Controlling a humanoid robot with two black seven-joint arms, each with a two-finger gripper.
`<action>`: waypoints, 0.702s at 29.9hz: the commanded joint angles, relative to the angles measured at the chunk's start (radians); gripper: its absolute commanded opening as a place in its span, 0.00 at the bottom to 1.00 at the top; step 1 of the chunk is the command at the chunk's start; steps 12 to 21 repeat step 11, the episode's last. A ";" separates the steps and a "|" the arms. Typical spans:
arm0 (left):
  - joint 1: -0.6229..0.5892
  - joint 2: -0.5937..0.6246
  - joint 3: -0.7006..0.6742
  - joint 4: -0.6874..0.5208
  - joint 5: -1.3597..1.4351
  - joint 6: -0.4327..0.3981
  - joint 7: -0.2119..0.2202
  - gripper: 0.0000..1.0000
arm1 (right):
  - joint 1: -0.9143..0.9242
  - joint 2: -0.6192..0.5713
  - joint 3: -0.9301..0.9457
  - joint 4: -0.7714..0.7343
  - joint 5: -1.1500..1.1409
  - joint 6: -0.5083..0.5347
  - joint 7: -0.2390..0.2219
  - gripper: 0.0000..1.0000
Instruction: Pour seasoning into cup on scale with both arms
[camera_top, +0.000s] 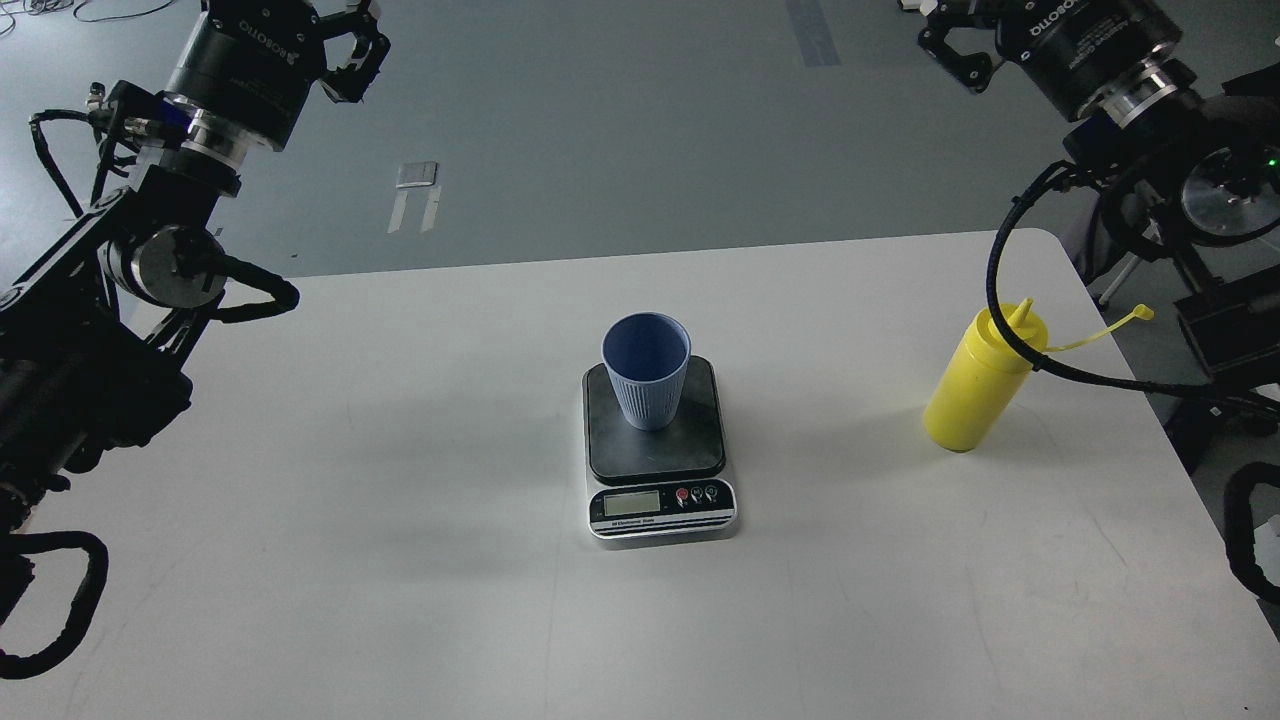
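Note:
The light blue ribbed cup stands upright on the dark platform of the scale at the table's middle. The yellow seasoning bottle stands upright near the table's right edge, its cap strap sticking out to the right. A black cable of my right arm crosses in front of its shoulder. My left gripper is high at the top left, far from the cup, its fingers spread and partly cut off by the frame edge. My right gripper is high at the top right, above and behind the bottle, spread and empty.
The white table has a rounded far right corner close to the bottle. My right arm's joints and cables hang beside the table's right edge. Grey floor with tape marks lies beyond the table.

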 joint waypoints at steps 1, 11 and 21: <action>-0.008 -0.035 -0.004 0.016 -0.007 0.000 0.000 0.98 | 0.019 0.086 0.001 -0.059 -0.124 0.000 0.005 1.00; -0.001 -0.112 0.012 0.093 -0.007 0.000 0.000 0.98 | 0.016 0.130 0.001 -0.094 -0.177 0.000 0.011 1.00; -0.001 -0.112 0.012 0.093 -0.007 0.000 0.000 0.98 | 0.016 0.130 0.001 -0.094 -0.177 0.000 0.011 1.00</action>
